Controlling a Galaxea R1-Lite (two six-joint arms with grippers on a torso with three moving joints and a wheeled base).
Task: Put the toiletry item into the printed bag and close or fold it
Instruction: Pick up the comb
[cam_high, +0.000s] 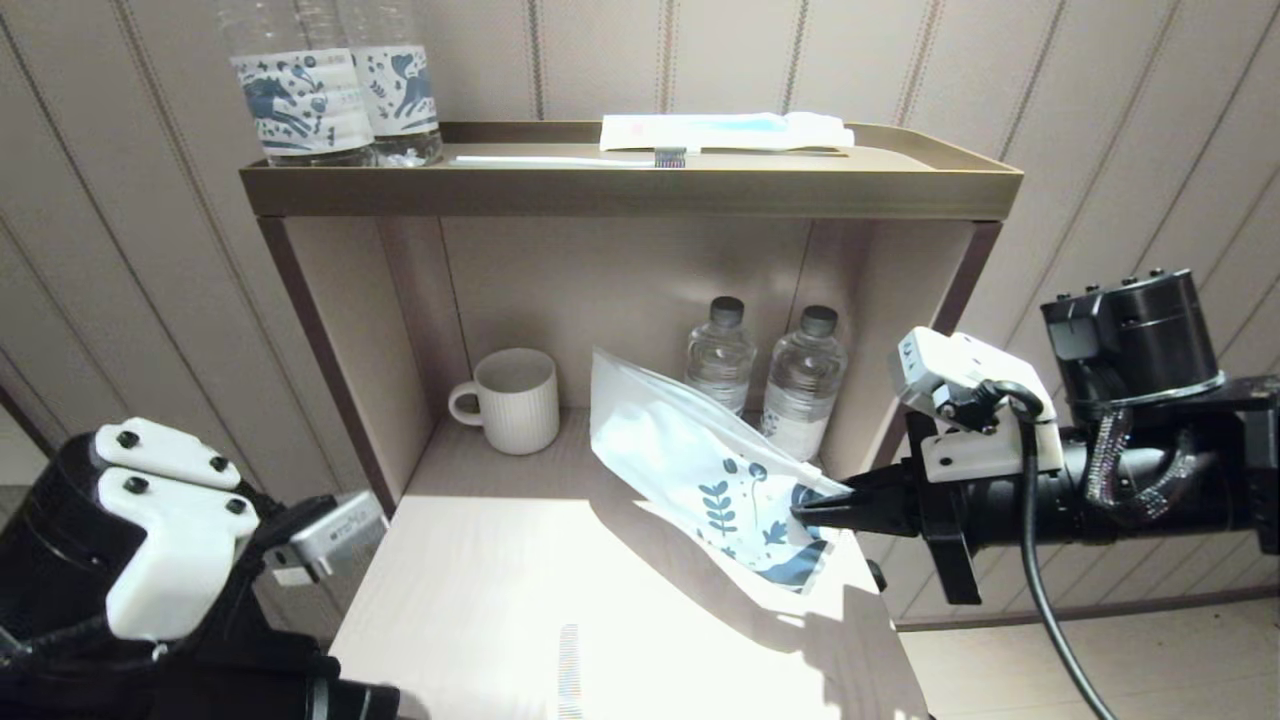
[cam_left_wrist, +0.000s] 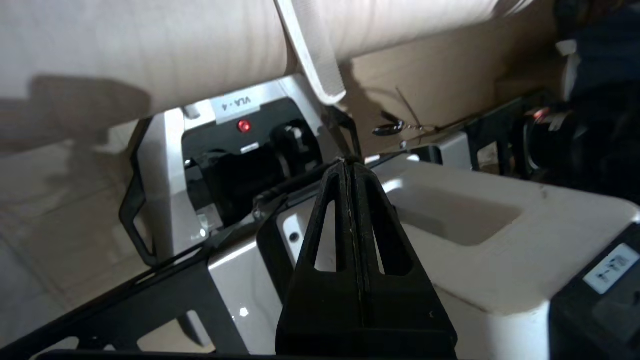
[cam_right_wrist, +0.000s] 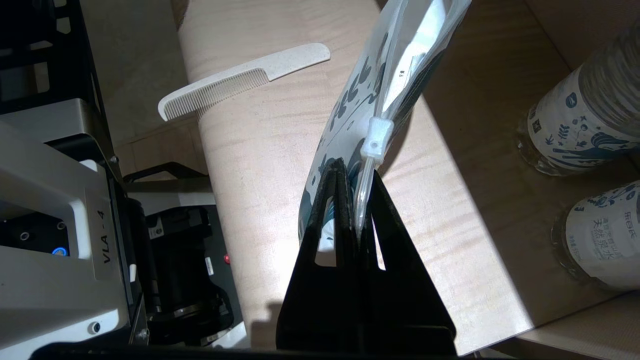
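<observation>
Hanging tilted above the table (cam_high: 480, 600), the printed bag (cam_high: 690, 470) is held off the surface at its leaf-printed end, with its plain white end raised toward the back of the shelf unit (cam_high: 630, 190). The right claw (cam_high: 805, 512) comes in from the right side and is clamped onto the bag's edge; in the right wrist view its black fingers (cam_right_wrist: 325, 220) are pressed together on the plastic just below the white slider (cam_right_wrist: 376, 141), which sits on the zip track. The bag's mouth cannot be judged as sealed or not.

A pale comb (cam_right_wrist: 240, 82) lies on the table near its front edge, well apart from the bag; in the head view only a faint toothed strip (cam_high: 570, 670) of it shows in the glare.

The left claw (cam_left_wrist: 350, 167) is moving low at the left, below table level, fingers pressed together and holding nothing.

Behind the bag, in the lower compartment, two water bottles (cam_high: 765, 375) stand upright side by side, and a white ribbed mug (cam_high: 512, 400) stands to their left. On the top tray of the shelf unit are two larger labelled bottles (cam_high: 335, 95) at the left, a toothbrush (cam_high: 570, 159) lying flat, and a white-and-blue packet (cam_high: 725, 130) beside it.
</observation>
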